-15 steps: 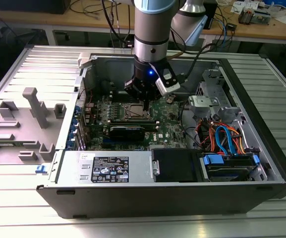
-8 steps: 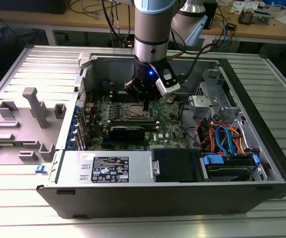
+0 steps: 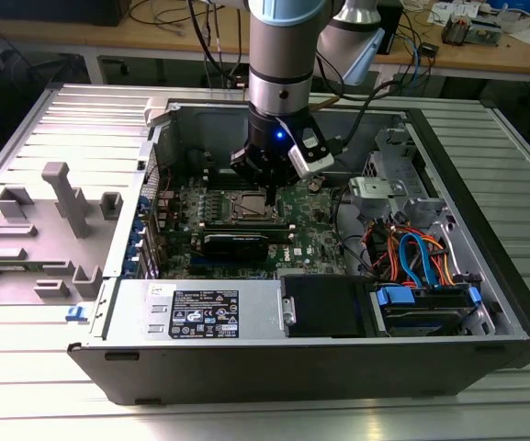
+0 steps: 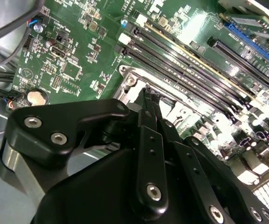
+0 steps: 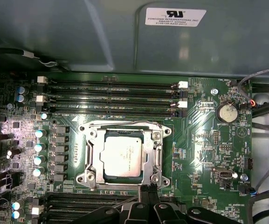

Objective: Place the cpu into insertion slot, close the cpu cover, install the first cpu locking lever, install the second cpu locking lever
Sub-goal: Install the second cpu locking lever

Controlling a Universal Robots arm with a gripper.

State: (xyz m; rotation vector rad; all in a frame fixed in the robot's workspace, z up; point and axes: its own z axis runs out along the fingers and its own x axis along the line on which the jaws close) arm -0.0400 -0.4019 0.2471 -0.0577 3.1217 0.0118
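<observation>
The cpu (image 5: 121,157) lies flat in the insertion slot (image 5: 90,173), and the cpu cover (image 5: 155,150) is down around it, framing its silver top. The gripper (image 5: 149,190) stands at the edge of the slot with its fingers pressed together, holding nothing, inside the open computer case (image 3: 448,165).

The exterior view is evenly lit, with soft sheen on the ribbed metal surface (image 3: 485,404) and shade inside the computer case (image 3: 246,363). In the second wrist view, glare whitens the motherboard (image 4: 78,42); the near black tool (image 4: 148,100) looks soft.
</observation>
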